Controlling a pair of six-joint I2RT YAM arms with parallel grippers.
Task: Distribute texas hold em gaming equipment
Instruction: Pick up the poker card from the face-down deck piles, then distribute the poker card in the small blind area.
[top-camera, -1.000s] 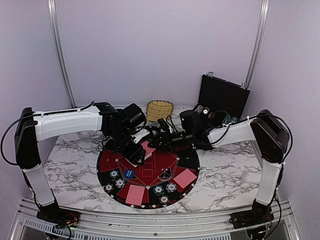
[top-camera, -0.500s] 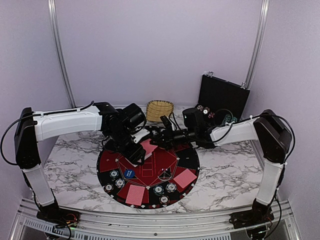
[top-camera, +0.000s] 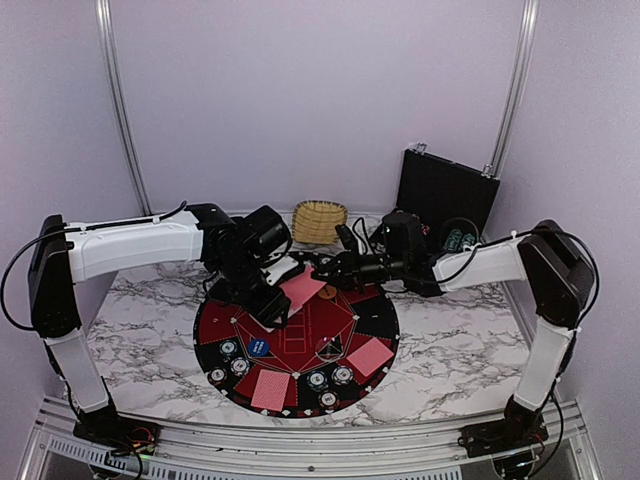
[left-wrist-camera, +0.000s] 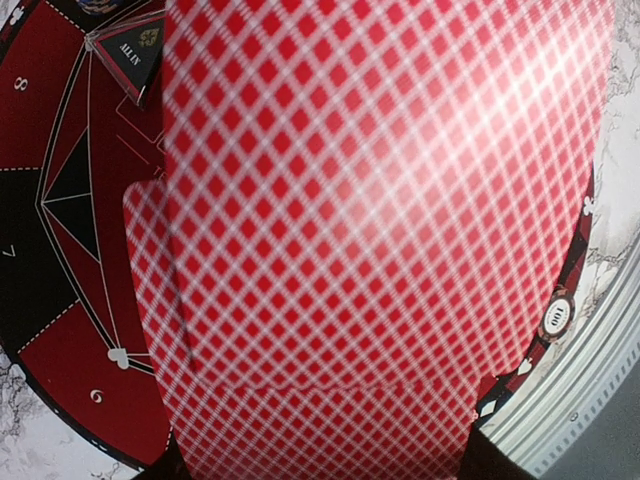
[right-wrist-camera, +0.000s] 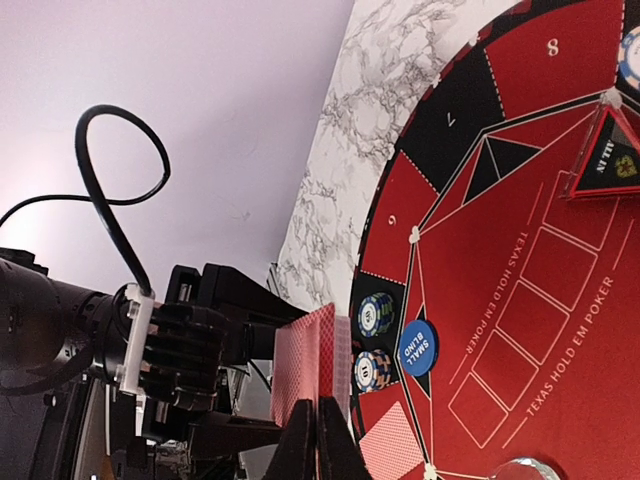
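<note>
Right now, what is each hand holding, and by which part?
Left hand grips the red-backed playing cards by one end. Right hand is shut on their opposite edge; how many cards it pinches cannot be told.

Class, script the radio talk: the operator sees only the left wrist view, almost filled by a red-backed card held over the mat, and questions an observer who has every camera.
Operator: Is anything else gripping this card?
Observer: Yes, the right gripper is pinched shut on the card at its far edge.
Operator: Are any cards down on the mat?
Observer: Red-backed cards lie face down at two spots on the near side of the mat.
Operator: What is beyond the mat?
Observer: A wicker basket stands toward the back of the table, clear of the mat.
</note>
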